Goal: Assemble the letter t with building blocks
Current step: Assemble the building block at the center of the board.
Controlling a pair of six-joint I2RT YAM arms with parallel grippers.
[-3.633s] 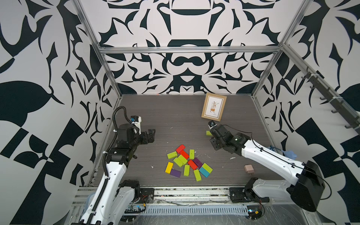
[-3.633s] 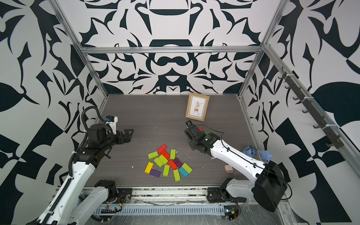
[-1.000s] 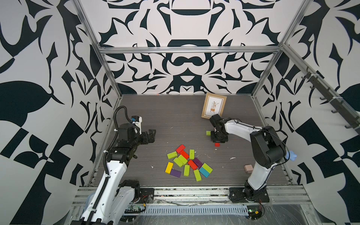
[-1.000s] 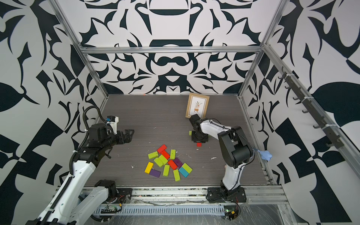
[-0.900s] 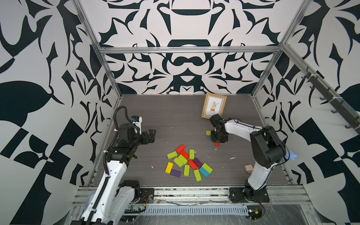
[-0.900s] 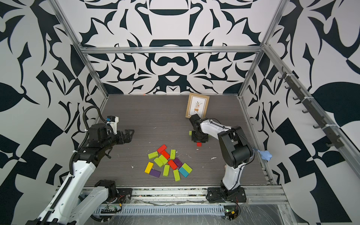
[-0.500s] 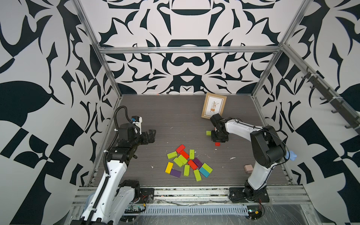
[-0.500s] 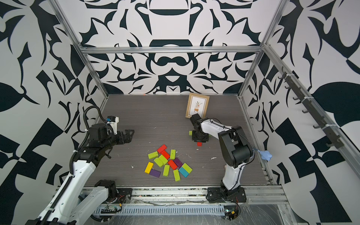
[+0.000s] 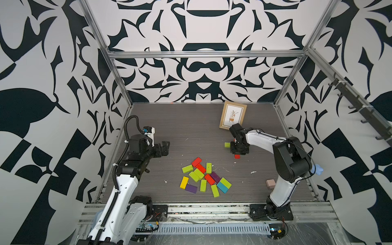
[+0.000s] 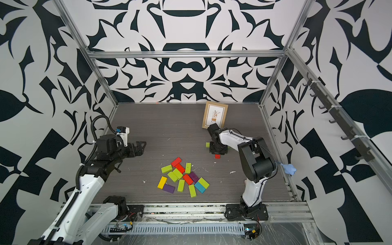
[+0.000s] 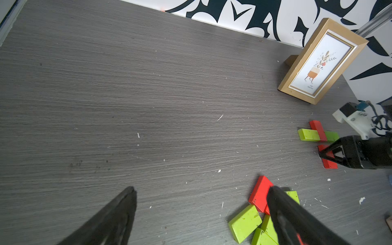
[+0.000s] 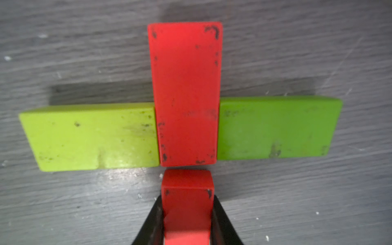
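In both top views the left pincer (image 9: 165,148) (image 10: 141,148) hangs spread wide at middle left; loose blocks (image 9: 204,178) lie heaped at lower centre of the bench (image 9: 191,127). Right of centre, the right pincer (image 9: 238,153) is clamped on a red block (image 9: 237,156). The right wrist view shows its end just short of another red block (image 12: 186,95) flanked by two green blocks (image 12: 91,137).

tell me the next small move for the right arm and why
Probably nudge the held red block up against the placed red block. The right end effector is shut on it and lined up end to end with the placed one, but a thin gap separates them.
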